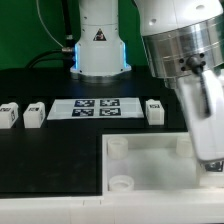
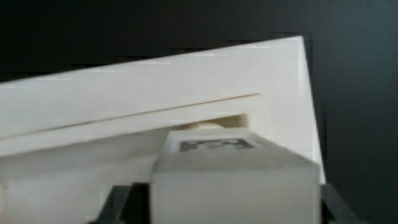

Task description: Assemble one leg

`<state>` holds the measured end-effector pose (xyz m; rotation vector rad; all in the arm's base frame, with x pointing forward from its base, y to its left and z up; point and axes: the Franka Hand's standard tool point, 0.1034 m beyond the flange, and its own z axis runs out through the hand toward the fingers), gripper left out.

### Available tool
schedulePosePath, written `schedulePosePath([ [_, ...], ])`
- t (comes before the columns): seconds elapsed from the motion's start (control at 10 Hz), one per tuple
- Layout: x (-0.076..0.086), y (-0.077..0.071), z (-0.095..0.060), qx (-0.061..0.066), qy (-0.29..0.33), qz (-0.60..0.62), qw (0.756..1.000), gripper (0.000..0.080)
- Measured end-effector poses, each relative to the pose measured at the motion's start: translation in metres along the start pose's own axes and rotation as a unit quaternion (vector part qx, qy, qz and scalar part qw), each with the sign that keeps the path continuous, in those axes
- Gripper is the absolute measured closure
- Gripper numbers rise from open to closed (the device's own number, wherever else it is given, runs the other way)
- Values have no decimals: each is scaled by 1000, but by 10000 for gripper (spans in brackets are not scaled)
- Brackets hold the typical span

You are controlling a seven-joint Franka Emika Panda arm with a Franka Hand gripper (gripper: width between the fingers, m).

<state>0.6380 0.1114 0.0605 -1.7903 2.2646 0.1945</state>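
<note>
Nearest the wrist camera, a leg [image 2: 226,170] is held in the gripper [image 2: 221,195]: the white block with its black-and-white tag fills the space between the two dark fingers [image 2: 121,205], which are pressed against its sides, so the gripper is judged to be clamped on it. The block looks small, rigid and light, made of smooth plastic that could be slippery. A grip across the flat side faces, as seen here, is judged safest, with the tagged face left uncovered. Just beyond the held leg lies the large white panel [image 2: 160,100], and a round corner socket [image 2: 217,126] is glimpsed directly past the leg's far end. Whether leg and socket are touching cannot be told. In the exterior view the arm [image 1: 185,60] is lowered over the panel [image 1: 150,165] at the exterior view's right, the fingers being hidden behind the wrist, and another socket [image 1: 121,183] is seen on the near edge. Farther back on the black table [image 1: 40,150] are set the marker board [image 1: 96,109], one spare leg [image 1: 154,110] just beside it on the exterior view's right, and two more spare legs [image 1: 34,114] [image 1: 9,115] close together on the left. Farthest off stands the robot's base [image 1: 100,45].
</note>
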Motion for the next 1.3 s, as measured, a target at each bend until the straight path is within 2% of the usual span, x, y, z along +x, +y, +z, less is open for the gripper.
schedulePosePath([
  [0.3,0,0,0,-1,1,48,999,505],
  [0.4,0,0,1,-1,1,46,999,433],
  [0.5,0,1,1,-1,1,46,999,293],
  [0.6,0,1,1,-1,1,45,999,194],
  [0.7,0,0,0,-1,0,40,999,163],
  [0.8,-1,0,-5,1,-1,37,999,163],
  [1.0,-2,-1,-36,10,-8,31,999,150],
  [1.1,-4,-2,-41,13,-9,30,999,150],
  [1.3,-3,0,-36,10,-8,30,999,150],
])
